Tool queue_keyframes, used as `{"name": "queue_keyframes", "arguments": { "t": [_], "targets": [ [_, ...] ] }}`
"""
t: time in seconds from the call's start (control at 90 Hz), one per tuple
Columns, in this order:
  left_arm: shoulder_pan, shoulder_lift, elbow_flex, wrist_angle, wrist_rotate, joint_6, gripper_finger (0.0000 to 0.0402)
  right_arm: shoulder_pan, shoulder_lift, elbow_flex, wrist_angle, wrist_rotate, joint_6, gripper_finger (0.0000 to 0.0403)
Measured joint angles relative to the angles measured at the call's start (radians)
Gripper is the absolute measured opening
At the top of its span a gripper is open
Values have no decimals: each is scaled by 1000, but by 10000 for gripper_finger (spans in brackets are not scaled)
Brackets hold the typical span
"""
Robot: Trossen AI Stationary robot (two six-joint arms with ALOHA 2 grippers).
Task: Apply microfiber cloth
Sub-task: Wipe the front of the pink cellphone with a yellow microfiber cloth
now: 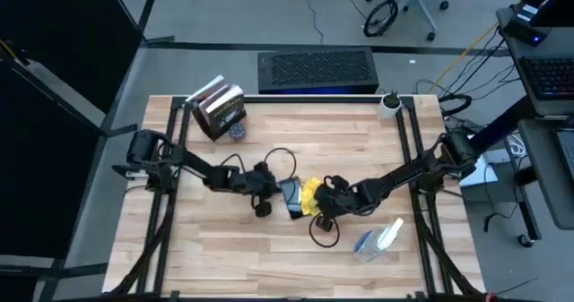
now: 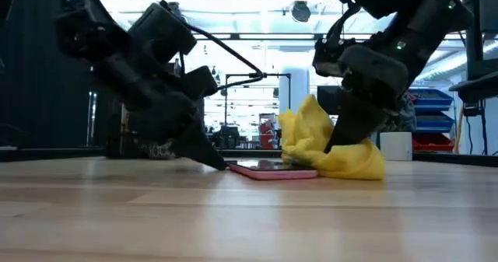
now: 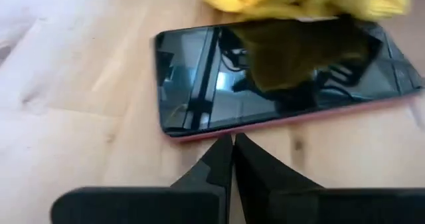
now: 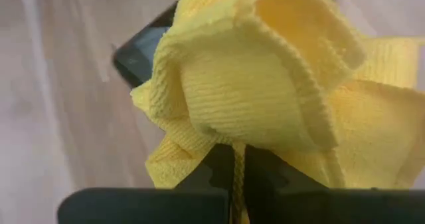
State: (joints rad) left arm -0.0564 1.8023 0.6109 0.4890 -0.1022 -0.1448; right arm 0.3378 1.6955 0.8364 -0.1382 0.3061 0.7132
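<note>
The bright yellow microfiber cloth (image 4: 265, 98) is bunched up in a puffy wad near the middle of the pale wooden tabletop (image 1: 269, 248), draped over one end of a dark glass smartphone with a reddish-pink edge (image 3: 279, 78). The right hand (image 4: 234, 174) has its two dark fingers pinched together on a fold of the cloth; you only really see that pinch from the right wrist view. From the low view the cloth (image 2: 331, 149) sits partly on the phone (image 2: 272, 169), with the right arm coming down onto it.

The left hand (image 3: 232, 159) is right beside the phone's long edge, fingers pressed together with nothing between them, tips down at the wood. The left wrist view also catches the cloth's reflection in the screen.

The overhead shot shows the rest: a clear spray bottle with blue liquid (image 1: 378, 239) lying near the right arm, a stack of books (image 1: 218, 109) at the far left corner, and a small white cup (image 1: 388, 103) at the far edge.
</note>
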Motion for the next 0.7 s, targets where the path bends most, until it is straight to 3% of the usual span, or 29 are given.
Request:
{"name": "queue_keyframes", "arguments": {
  "t": [0.4,0.533,0.7],
  "targets": [
    [32,-4,-1,38,12,23,4,-16,-16,4,72,1,-144,0],
    [19,-81,-1,-7,18,21,4,-20,-104,24,54,8,-237,0],
    [18,-214,-1,-98,23,21,4,-81,-199,23,-117,35,-360,0]
  ]
}}
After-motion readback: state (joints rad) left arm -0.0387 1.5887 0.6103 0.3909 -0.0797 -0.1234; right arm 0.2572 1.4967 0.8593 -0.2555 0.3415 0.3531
